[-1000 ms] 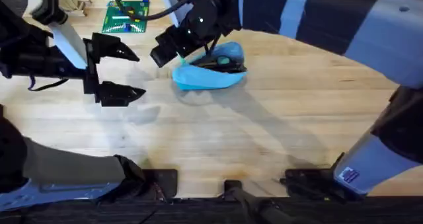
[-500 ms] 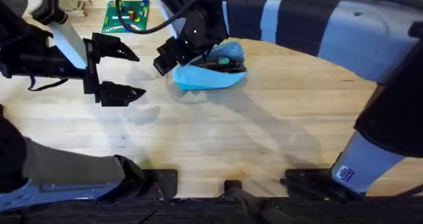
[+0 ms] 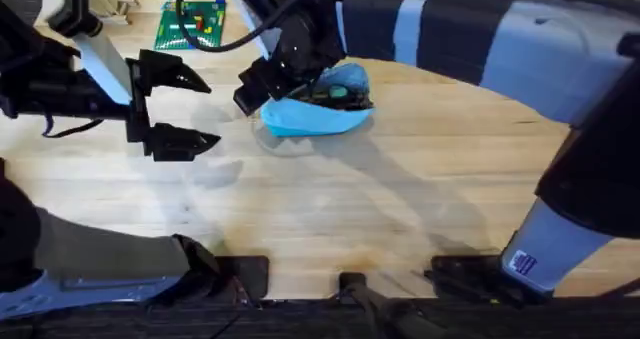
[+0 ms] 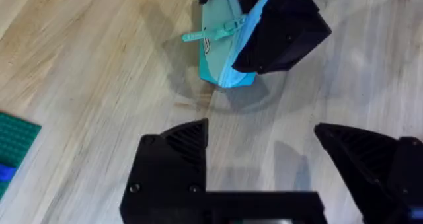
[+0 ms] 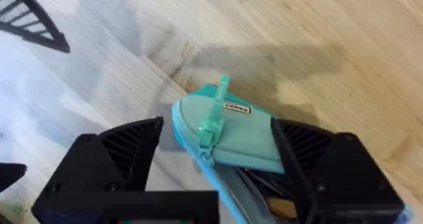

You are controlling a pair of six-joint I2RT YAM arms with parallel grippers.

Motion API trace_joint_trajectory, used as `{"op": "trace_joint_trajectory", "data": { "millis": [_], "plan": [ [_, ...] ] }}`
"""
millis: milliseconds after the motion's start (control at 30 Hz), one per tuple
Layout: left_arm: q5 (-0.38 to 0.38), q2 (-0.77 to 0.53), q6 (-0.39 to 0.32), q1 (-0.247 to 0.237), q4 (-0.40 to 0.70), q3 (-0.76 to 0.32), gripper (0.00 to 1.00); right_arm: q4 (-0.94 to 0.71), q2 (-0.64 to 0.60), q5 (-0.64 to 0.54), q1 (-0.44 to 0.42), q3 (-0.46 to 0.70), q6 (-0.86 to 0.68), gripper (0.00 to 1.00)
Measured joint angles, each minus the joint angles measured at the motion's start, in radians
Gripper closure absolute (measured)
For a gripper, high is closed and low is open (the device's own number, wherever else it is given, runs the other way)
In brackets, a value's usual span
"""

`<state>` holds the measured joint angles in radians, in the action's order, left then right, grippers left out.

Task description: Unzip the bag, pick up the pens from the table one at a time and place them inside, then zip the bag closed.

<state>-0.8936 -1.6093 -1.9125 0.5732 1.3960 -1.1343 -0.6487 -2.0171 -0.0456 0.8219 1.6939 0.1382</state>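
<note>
The light blue bag [image 3: 305, 119] lies on the table [image 3: 330, 209] at the back middle, its mouth gaping, and dark pens [image 3: 335, 94] show inside it. My right gripper [image 3: 262, 82] is at the bag's left end. In the right wrist view it [image 5: 217, 128] is open, its fingers [image 5: 125, 148] straddling that end of the bag [image 5: 238, 135], where the teal zipper pull [image 5: 215, 115] sticks up. My left gripper [image 3: 195, 107] hovers open and empty to the left of the bag. The left wrist view shows the left gripper [image 4: 264, 135] a short way from the bag [image 4: 221, 52].
A green brick baseplate [image 3: 190, 24] with small parts lies at the back left, and its corner [image 4: 13, 138] shows in the left wrist view. The right arm [image 3: 480, 39] spans the back right. Bare wood stretches across the table's middle and front.
The right gripper has lowered slightly at the bag's left end. The left gripper and the bag have stayed put.
</note>
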Motion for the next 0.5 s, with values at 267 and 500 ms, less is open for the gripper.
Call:
{"op": "trace_joint_trajectory", "data": {
  "millis": [267,500],
  "plan": [
    [0.000,0.000,0.000,0.000,0.003,0.000,0.007,-0.001,0.000,0.000,0.000,0.000,0.000,0.071],
    [0.000,0.000,0.000,0.000,0.003,0.000,0.007,-0.002,0.000,0.000,0.000,0.000,0.000,0.224]
  ]
}}
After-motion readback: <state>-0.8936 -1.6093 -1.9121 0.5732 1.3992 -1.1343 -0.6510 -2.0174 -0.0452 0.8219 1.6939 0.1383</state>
